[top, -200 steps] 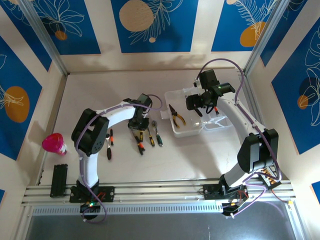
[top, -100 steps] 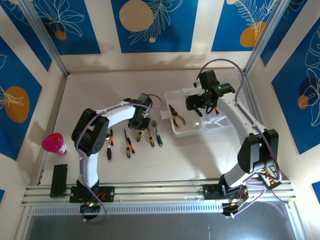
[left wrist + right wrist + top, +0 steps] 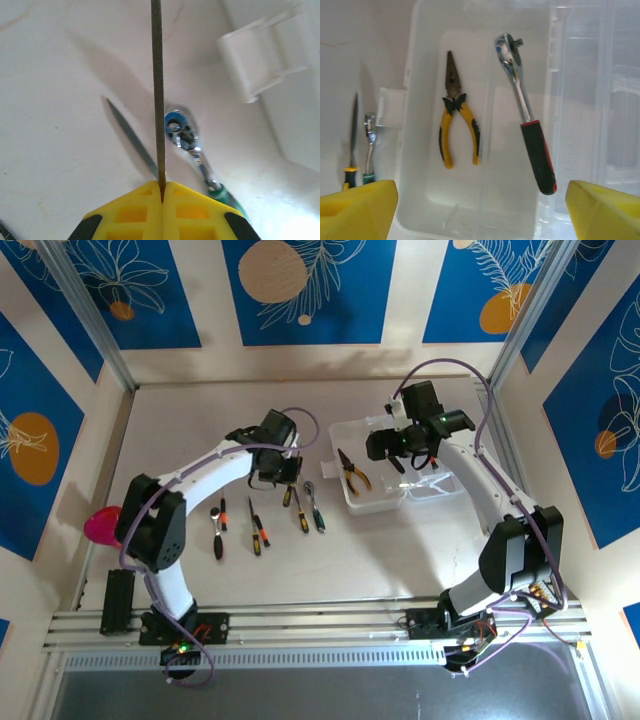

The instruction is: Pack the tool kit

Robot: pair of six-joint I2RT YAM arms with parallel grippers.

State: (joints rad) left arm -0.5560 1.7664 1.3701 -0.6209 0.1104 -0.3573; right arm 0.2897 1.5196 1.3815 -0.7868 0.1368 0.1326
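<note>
Holding a thin metal rod (image 3: 157,90) tight, the left claw (image 3: 161,187) is squeezed shut on it, so the rod points straight up the middle of the left wrist view. It looks like a screwdriver's shaft, and I think it is meant for the clear box (image 3: 415,100). A little ratchet (image 3: 187,142) with a blue head lies on the table (image 3: 50,100) just beside the rod. The right claw (image 3: 482,207) hangs over the box with its fingers wide apart and nothing in them. Yellow pliers (image 3: 456,125) and a red-handled ratchet (image 3: 525,110) lie inside the box, side by side in the middle of the right wrist view.
</note>
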